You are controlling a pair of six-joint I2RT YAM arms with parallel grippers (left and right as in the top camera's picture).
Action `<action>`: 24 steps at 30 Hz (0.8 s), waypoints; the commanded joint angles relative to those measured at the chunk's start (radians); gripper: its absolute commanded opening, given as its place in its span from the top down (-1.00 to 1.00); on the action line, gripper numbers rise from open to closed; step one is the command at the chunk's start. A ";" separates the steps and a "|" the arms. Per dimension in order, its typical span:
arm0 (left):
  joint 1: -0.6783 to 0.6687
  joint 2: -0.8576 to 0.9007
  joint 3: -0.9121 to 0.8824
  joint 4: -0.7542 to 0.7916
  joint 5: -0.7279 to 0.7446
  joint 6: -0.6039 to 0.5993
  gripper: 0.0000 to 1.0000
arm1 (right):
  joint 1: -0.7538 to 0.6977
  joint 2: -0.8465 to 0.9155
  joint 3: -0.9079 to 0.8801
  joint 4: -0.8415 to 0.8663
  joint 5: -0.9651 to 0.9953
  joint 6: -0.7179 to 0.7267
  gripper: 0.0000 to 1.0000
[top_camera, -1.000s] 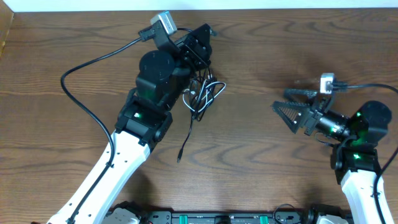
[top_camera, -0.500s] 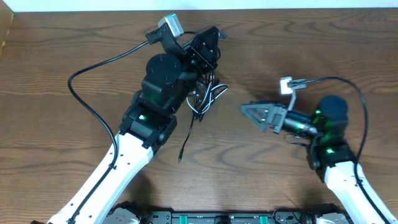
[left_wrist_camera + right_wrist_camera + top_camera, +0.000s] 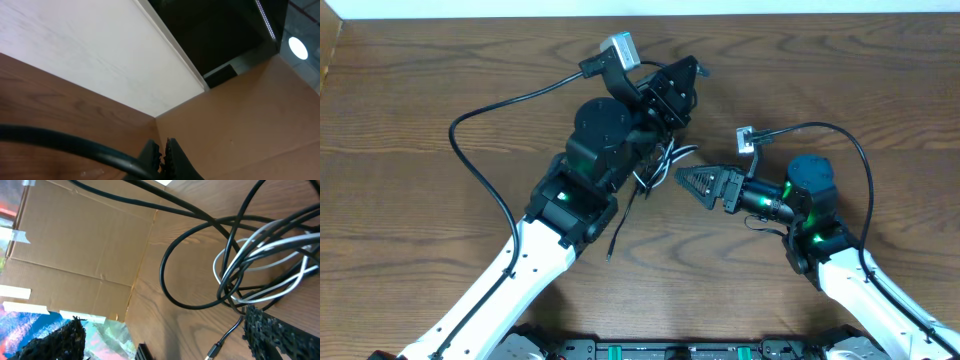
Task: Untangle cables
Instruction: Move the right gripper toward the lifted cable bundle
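The cables are a tangle of black and white loops point(image 3: 658, 165) under my left arm's wrist. From the tangle a black tail runs down to a small USB plug point(image 3: 609, 256) lying on the table. My left gripper point(image 3: 678, 82) is raised and points toward the far edge. In the left wrist view its jaws point(image 3: 163, 152) are shut, and a black cable point(image 3: 75, 144) leads into their base. My right gripper point(image 3: 692, 187) stands open just right of the tangle. Its view shows the white cable point(image 3: 260, 255), a black loop point(image 3: 172, 292) and the plug point(image 3: 215, 352) ahead of it, nothing between its fingers point(image 3: 280, 330).
My left arm's thick black wire point(image 3: 470, 160) loops over the table's left half, and the right arm's wire point(image 3: 855, 150) arches at right. A cardboard box point(image 3: 85, 235) stands beyond the table's edge. The wooden table point(image 3: 420, 90) ends at the white strip along the top.
My right arm has swung left across the table, bringing its open gripper up beside the tangle. My left arm has shifted right with the tangle. The USB plug has stayed put.
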 commanded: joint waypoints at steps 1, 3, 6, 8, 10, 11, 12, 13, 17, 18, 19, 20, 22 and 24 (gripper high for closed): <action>-0.026 -0.013 0.030 0.023 -0.010 -0.002 0.85 | 0.029 0.009 0.018 0.005 0.040 0.003 -0.98; -0.037 -0.013 0.030 0.031 -0.010 -0.003 0.85 | 0.044 0.010 0.018 0.005 0.056 0.002 -0.98; -0.053 -0.013 0.030 0.039 -0.010 -0.003 0.85 | 0.066 0.010 0.018 0.008 0.078 0.003 -0.98; -0.074 -0.013 0.030 0.045 -0.009 -0.002 0.85 | 0.089 0.010 0.018 0.008 0.106 0.002 -0.97; -0.084 -0.013 0.030 0.045 -0.010 -0.002 0.84 | 0.103 0.010 0.018 0.008 0.127 0.002 -0.97; -0.089 -0.013 0.030 0.045 -0.010 -0.002 0.85 | 0.112 0.010 0.018 0.008 0.146 0.002 -0.97; -0.090 -0.013 0.030 0.045 -0.009 -0.003 0.85 | 0.117 0.010 0.018 0.008 0.158 0.003 -0.97; -0.090 -0.013 0.030 0.045 -0.009 -0.003 0.85 | 0.121 0.010 0.018 0.008 0.164 0.002 -0.97; -0.092 -0.013 0.030 0.045 -0.009 -0.044 0.85 | 0.141 0.011 0.018 0.008 0.204 -0.002 -0.93; -0.094 -0.013 0.030 0.045 -0.010 -0.044 0.84 | 0.147 0.011 0.018 0.008 0.220 -0.002 -0.92; -0.097 -0.013 0.030 0.047 -0.010 -0.044 0.85 | 0.151 0.011 0.018 0.008 0.232 -0.002 -0.89; -0.098 -0.013 0.030 0.048 -0.010 -0.047 0.85 | 0.158 0.012 0.018 0.008 0.251 -0.002 -0.87; -0.103 -0.012 0.030 0.048 -0.010 -0.047 0.85 | 0.169 0.016 0.018 0.008 0.280 -0.002 -0.81; -0.103 -0.012 0.030 0.048 -0.010 -0.047 0.85 | 0.179 0.023 0.018 0.008 0.304 -0.002 -0.76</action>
